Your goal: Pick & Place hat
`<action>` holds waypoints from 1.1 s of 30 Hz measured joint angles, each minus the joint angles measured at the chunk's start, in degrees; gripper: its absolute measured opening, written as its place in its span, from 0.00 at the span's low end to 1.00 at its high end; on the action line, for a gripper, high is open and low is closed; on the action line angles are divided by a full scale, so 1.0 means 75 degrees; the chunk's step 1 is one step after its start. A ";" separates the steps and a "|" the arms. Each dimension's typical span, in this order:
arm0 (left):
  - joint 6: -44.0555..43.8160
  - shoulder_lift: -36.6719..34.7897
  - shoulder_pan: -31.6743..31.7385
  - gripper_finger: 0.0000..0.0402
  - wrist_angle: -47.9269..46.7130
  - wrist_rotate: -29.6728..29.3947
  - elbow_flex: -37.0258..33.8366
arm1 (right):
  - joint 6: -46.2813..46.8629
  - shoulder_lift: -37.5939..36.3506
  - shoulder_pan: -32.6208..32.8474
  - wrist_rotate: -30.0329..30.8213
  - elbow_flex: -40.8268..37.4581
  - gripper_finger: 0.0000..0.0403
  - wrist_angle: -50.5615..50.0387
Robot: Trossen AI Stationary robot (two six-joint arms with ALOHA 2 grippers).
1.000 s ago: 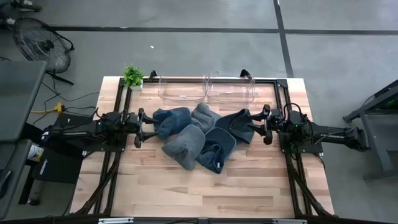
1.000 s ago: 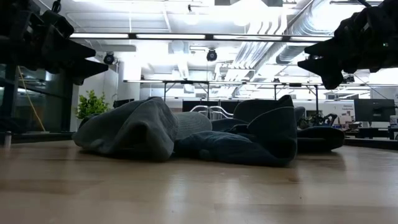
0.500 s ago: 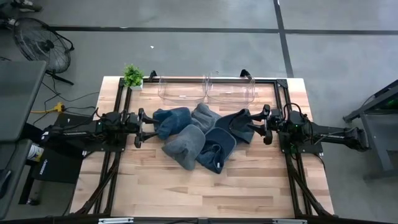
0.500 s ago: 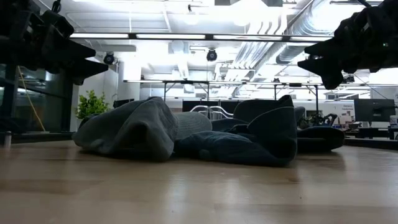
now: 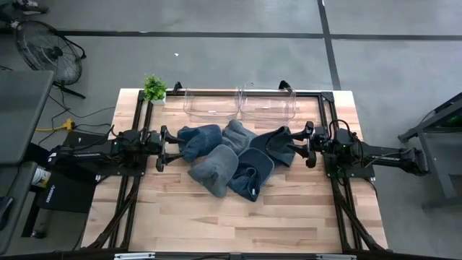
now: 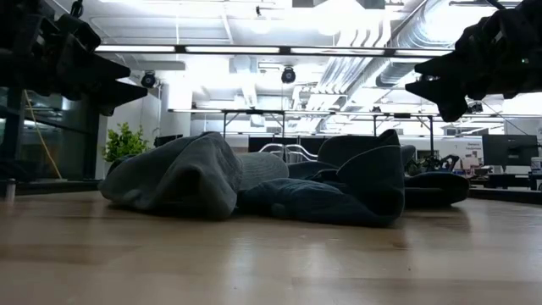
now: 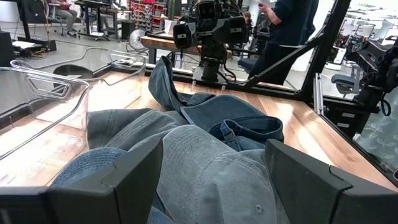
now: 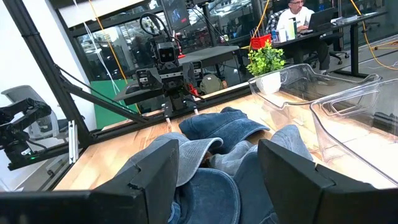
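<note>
Both sets of jaws hang released: left gripper (image 5: pixel 167 147) and right gripper (image 5: pixel 301 145) flank the table's (image 5: pixel 216 224) middle, where the hats (image 5: pixel 231 160) lie heaped. Two clear bins (image 5: pixel 240 103) and a small plant (image 5: pixel 154 88) line the far edge.

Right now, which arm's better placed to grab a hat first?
Roughly even, slight edge left. The left gripper is open right beside the blue denim hat at the pile's left edge; the right gripper is open beside the dark navy hat. Neither touches yet.
</note>
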 joint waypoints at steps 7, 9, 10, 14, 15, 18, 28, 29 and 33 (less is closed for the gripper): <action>0.0013 -0.0002 0.0002 0.70 -0.0003 0.0002 -0.0001 | 0.0000 0.0001 0.0000 0.0050 -0.0001 0.53 0.0000; 0.0279 0.0001 0.0002 0.70 -0.0004 0.0046 0.0002 | 0.0000 0.0002 0.0001 0.0261 -0.0001 0.53 0.0000; 0.0428 0.0000 0.0001 0.70 0.0002 0.0096 0.0001 | 0.0001 0.0002 0.0000 0.0402 0.0001 0.53 0.0002; 0.0559 -0.0002 0.0000 0.70 0.0009 0.0124 0.0002 | 0.0628 -0.0001 -0.0001 0.0592 0.0001 0.53 0.0000; 0.0560 -0.0002 -0.0001 0.70 0.0006 0.0069 0.0002 | 0.0800 0.0002 -0.0001 0.0569 0.0001 0.53 0.0000; 0.0580 -0.0002 0.0002 0.70 0.0000 -0.0036 -0.0001 | 0.0944 0.0000 0.0000 0.0545 0.0000 0.53 0.0003; 0.0582 -0.0001 -0.0001 0.70 -0.0003 -0.0104 -0.0001 | 0.2433 0.0002 -0.0001 0.0433 0.0000 0.53 0.0351; 0.0582 -0.0002 -0.0001 0.70 -0.0003 -0.0106 -0.0001 | 0.2435 0.0002 -0.0001 0.0424 -0.0001 0.53 0.0349; 0.0582 -0.0001 0.0000 0.70 -0.0003 -0.0109 -0.0001 | 0.2359 0.0014 -0.0001 0.0484 -0.0002 0.53 0.0261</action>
